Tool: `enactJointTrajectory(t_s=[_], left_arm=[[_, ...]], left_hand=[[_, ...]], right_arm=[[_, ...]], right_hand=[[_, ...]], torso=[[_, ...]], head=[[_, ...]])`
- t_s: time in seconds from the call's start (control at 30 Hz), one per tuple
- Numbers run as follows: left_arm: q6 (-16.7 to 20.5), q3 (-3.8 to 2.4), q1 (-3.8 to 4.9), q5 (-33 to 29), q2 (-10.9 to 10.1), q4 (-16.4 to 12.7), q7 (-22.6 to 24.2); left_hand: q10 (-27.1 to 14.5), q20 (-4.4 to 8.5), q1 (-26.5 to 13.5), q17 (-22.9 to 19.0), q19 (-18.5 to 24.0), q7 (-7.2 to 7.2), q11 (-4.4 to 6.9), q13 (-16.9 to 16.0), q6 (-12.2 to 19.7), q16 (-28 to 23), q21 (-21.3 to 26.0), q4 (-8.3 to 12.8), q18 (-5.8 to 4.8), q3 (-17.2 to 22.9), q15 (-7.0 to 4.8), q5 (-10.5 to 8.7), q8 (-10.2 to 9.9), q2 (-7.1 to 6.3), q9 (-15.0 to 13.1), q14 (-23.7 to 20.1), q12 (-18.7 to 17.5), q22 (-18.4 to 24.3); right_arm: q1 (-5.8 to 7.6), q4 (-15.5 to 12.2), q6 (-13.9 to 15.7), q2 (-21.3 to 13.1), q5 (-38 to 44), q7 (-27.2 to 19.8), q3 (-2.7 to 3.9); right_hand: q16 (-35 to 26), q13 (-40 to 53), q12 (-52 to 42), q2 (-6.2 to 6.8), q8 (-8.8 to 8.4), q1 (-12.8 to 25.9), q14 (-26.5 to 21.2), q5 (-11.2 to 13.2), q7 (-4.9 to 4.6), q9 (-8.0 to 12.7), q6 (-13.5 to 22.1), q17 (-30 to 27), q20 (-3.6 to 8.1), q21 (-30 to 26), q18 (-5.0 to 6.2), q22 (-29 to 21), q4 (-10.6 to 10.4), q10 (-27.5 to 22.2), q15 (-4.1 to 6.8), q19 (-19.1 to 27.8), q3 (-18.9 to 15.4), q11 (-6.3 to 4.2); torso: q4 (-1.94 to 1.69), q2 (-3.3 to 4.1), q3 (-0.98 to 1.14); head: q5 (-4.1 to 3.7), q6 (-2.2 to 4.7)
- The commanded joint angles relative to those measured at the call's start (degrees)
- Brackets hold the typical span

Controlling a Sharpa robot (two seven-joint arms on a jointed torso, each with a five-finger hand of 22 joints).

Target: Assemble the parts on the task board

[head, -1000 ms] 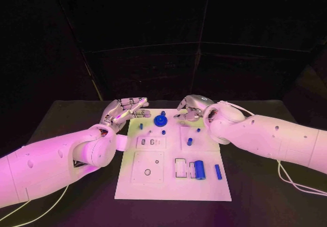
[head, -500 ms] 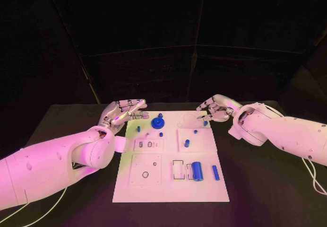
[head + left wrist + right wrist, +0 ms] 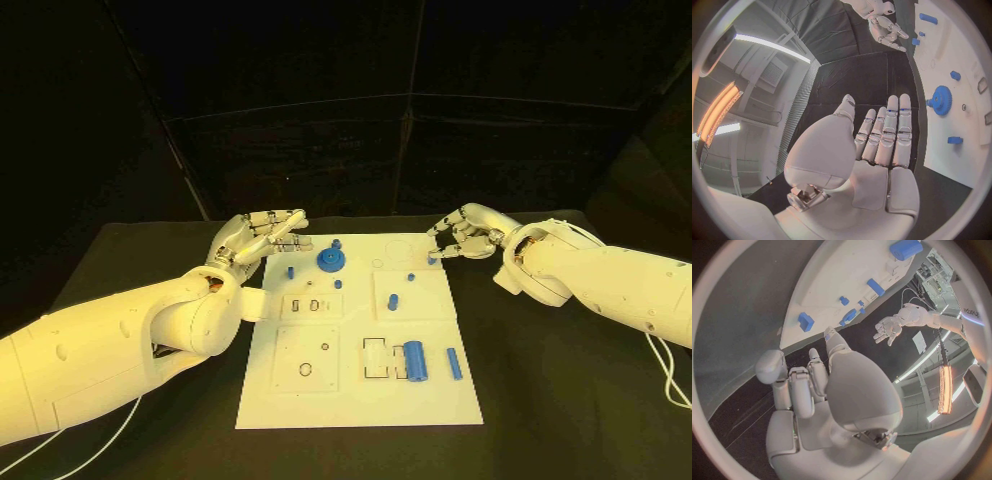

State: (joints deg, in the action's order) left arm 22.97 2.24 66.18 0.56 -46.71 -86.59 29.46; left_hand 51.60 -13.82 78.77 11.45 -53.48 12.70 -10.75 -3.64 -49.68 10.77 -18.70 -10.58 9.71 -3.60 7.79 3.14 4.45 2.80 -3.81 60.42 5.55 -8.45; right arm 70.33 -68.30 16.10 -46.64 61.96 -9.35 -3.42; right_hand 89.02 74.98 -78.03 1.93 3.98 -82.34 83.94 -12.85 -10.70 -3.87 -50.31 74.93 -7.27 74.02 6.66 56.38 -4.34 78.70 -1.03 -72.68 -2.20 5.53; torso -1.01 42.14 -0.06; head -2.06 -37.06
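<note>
Left hand: our left hand [image 3: 264, 236] hovers at the task board's [image 3: 361, 400] far left corner, fingers straight and apart, holding nothing; we judge it waiting.
Right hand: our right hand [image 3: 464, 235] hangs off the far right corner, fingers curled in; whether it pinches anything, we cannot tell.
Parts: the blue gear [image 3: 330, 261] stands near the left hand; a blue cylinder [image 3: 420, 360] lies toward the near edge.
In the way: nothing on the desk [image 3: 130, 260] blocks either reach, we judge.

Blue parts [image 3: 420, 360], white task board [image 3: 361, 400]
</note>
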Motion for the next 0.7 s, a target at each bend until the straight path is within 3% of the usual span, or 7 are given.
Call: enactJointTrajectory(t_s=[0.03,0.4,0.7], left_arm=[[-0.80,-0.05,0.04,0.30,0.12,0.14,0.35],[-0.82,-0.04,-0.05,0.30,0.21,0.59,0.33],[-0.83,-0.04,-0.09,0.30,0.29,0.72,0.32]], left_hand=[[-0.07,-0.05,0.06,0.06,-0.20,0.01,-0.15,0.05,-0.25,-0.27,0.21,0.34,0.65,-0.14,0.12,0.31,-0.21,0.34,0.07,-0.18,-0.21,0.09],[-0.05,-0.06,0.10,0.08,-0.16,0.02,-0.16,0.05,-0.27,-0.34,0.26,0.40,0.64,-0.14,0.13,0.31,-0.23,0.37,0.07,-0.23,-0.24,0.12],[-0.05,-0.06,0.10,0.08,-0.16,0.02,-0.16,0.05,-0.27,-0.34,0.26,0.40,0.64,-0.14,0.13,0.31,-0.23,0.37,0.07,-0.23,-0.24,0.12]], right_arm=[[-0.41,0.78,-1.07,0.35,1.75,-1.02,0.01],[-1.86,1.75,-2.05,0.74,2.54,-1.20,0.01],[-2.08,2.53,-1.68,1.12,2.76,-0.56,0.01]], right_hand=[[-0.25,1.75,0.29,-0.03,-0.23,-0.82,5.30,0.27,0.03,0.06,0.50,11.89,0.05,-0.25,-0.19,-0.02,0.46,-0.32,-0.16,0.32,0.00,0.08],[-0.13,1.89,0.16,-0.13,-0.18,-1.04,5.37,0.24,0.03,0.04,0.49,12.18,0.04,-0.19,-0.21,0.08,0.67,-0.19,-0.17,0.26,0.01,0.08],[-0.03,2.15,-0.11,-1.00,0.51,-0.88,5.44,0.43,0.29,-0.21,-0.83,12.44,0.10,0.00,-0.24,0.35,0.82,0.17,-0.05,0.06,-0.08,-0.11]], torso=[[-0.08,0.02,-0.05],[0.04,0.00,-0.11],[-0.16,-0.03,-0.17]], head=[[0.04,-0.16],[0.05,-0.62],[-0.12,-0.70]])
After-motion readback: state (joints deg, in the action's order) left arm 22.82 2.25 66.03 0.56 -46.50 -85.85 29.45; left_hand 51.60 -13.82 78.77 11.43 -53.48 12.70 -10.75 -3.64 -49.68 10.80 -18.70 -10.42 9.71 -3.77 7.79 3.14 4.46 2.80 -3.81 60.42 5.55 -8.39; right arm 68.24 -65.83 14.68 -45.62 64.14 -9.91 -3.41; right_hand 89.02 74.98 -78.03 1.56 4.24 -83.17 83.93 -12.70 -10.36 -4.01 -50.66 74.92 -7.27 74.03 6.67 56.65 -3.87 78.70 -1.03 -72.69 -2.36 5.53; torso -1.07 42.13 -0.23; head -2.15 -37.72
